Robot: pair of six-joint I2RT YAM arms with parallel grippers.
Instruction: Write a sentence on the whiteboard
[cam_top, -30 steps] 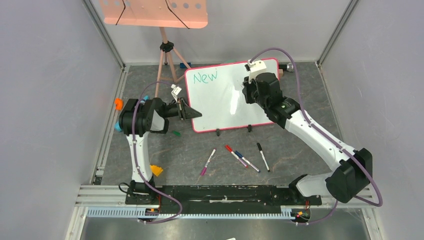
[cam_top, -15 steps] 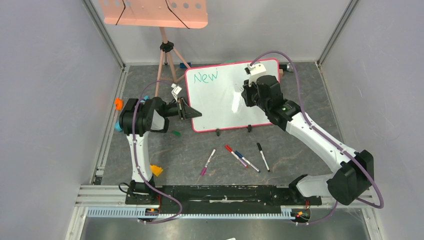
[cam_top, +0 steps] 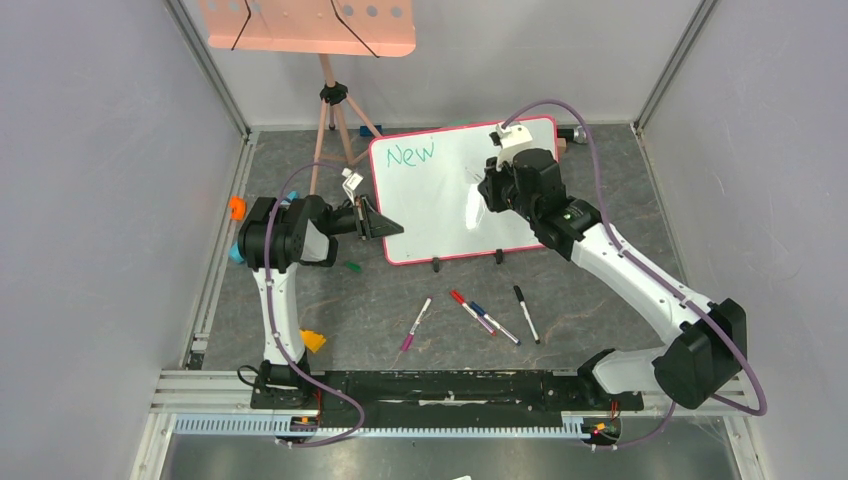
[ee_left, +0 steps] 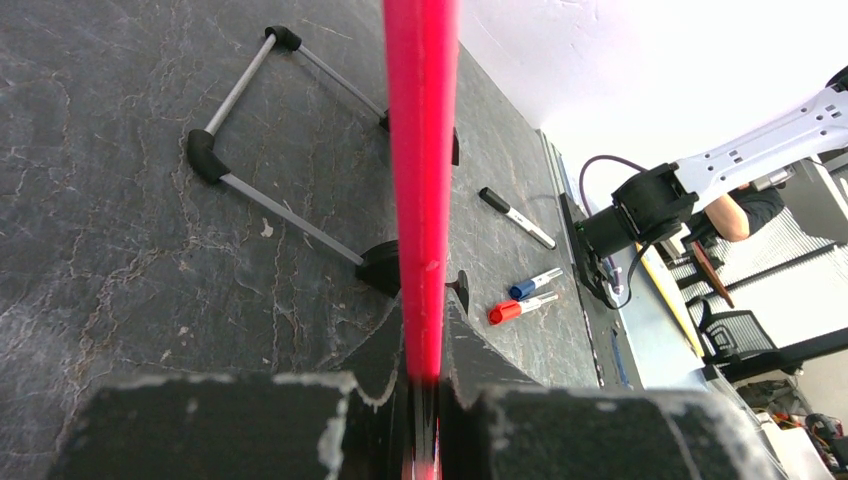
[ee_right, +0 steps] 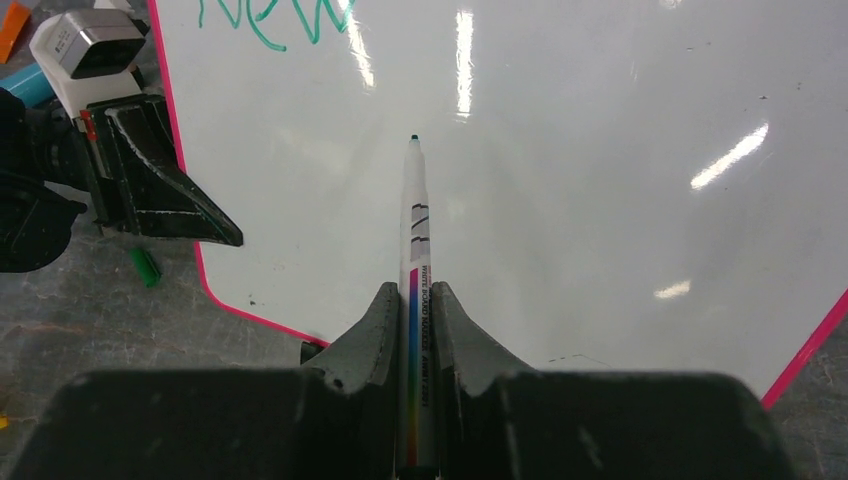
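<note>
The whiteboard (cam_top: 440, 205) stands tilted at the back centre, white with a pink-red frame and two black feet. Only the green word "New" (cam_top: 411, 154) is on it, at its top left; it also shows in the right wrist view (ee_right: 270, 20). My left gripper (cam_top: 383, 226) is shut on the board's left frame edge (ee_left: 422, 180). My right gripper (cam_top: 487, 185) is shut on a green-tipped whiteboard marker (ee_right: 414, 250). The marker tip (ee_right: 414, 138) points at the bare white surface to the right of and below "New"; contact cannot be told.
Several capped markers (cam_top: 470, 313) lie on the grey mat in front of the board. A green cap (cam_top: 351, 267) lies near the left arm. A salmon-pink perforated tray (cam_top: 305, 25) on a tripod stands at the back left. Orange bits (cam_top: 237, 207) lie at the left.
My right gripper has moved a little across the board with the marker. The left arm and the board have not moved. No new writing shows.
</note>
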